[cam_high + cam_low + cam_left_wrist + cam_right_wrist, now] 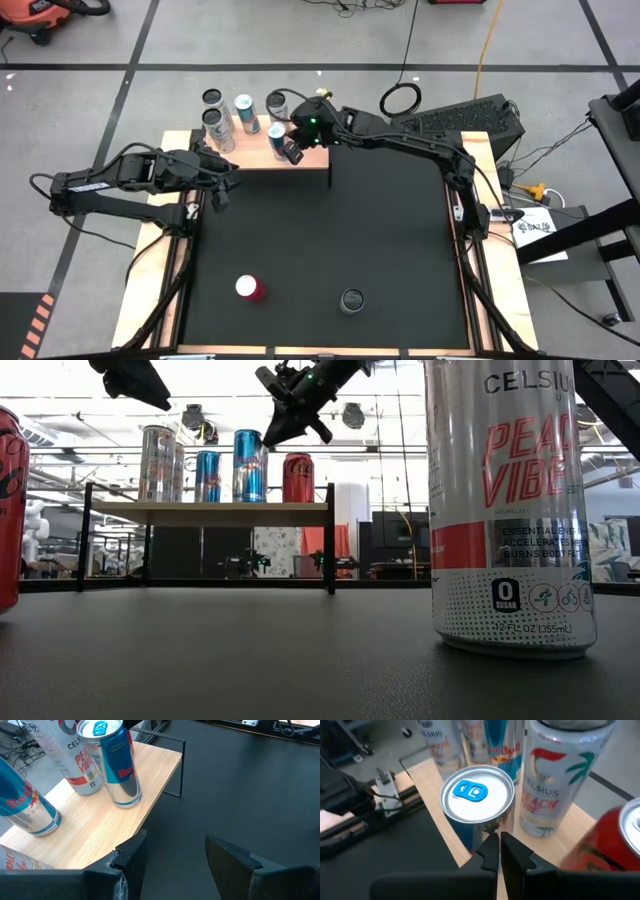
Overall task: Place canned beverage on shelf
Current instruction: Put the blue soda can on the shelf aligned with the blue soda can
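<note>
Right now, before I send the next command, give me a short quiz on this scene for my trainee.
1. True or false: the right gripper holds a can.
2. How many cans stand on the black table, off the shelf? A) one B) two C) four
3. What colour is the loose can that shares the table with the Celsius can?

Key:
1. False. It is shut on nothing, just above a blue-tabbed can on the shelf. The left gripper waits open by the shelf's edge.
2. B.
3. Red: the red can.
</note>
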Motion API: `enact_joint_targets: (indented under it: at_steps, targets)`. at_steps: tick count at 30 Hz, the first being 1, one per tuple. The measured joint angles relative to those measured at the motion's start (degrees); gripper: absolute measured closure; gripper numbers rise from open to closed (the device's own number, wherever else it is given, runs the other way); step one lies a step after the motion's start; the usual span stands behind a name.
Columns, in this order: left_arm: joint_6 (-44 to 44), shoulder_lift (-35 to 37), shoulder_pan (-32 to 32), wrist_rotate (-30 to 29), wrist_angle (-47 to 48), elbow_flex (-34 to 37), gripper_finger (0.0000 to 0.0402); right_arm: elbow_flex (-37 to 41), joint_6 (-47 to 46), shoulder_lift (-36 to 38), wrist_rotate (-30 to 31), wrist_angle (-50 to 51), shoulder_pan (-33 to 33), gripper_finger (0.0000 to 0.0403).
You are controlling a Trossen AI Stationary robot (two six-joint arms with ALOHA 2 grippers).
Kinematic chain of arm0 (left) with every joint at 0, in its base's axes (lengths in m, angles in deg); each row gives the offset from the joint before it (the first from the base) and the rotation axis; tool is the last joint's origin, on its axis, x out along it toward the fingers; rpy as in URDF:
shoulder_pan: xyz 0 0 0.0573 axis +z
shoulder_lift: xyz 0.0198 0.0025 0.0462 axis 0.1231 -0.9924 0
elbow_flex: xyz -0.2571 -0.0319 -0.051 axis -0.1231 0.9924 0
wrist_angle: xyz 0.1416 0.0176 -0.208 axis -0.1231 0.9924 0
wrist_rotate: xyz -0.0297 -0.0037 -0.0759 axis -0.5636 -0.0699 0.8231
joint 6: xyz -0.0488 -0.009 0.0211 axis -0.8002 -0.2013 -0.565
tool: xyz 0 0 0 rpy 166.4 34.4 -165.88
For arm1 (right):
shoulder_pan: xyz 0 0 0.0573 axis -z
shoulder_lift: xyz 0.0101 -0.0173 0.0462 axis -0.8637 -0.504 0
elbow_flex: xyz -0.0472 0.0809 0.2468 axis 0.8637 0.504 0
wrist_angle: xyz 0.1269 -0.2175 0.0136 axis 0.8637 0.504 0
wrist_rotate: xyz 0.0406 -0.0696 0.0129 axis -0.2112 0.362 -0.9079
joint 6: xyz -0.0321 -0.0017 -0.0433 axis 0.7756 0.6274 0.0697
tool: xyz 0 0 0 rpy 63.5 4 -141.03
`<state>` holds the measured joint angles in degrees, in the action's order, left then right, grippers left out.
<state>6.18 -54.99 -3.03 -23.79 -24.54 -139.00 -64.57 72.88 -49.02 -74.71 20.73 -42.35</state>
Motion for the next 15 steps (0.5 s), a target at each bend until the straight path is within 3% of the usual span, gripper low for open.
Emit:
enact_joint_targets:
  at_steps: [15]
  targets:
    - [-0.1,-1.1,0.0,-0.1,-0.1,0.0,0.0201,0.0,0.4,-1.4,-1.4,-1.7,-0.2,0.0403]
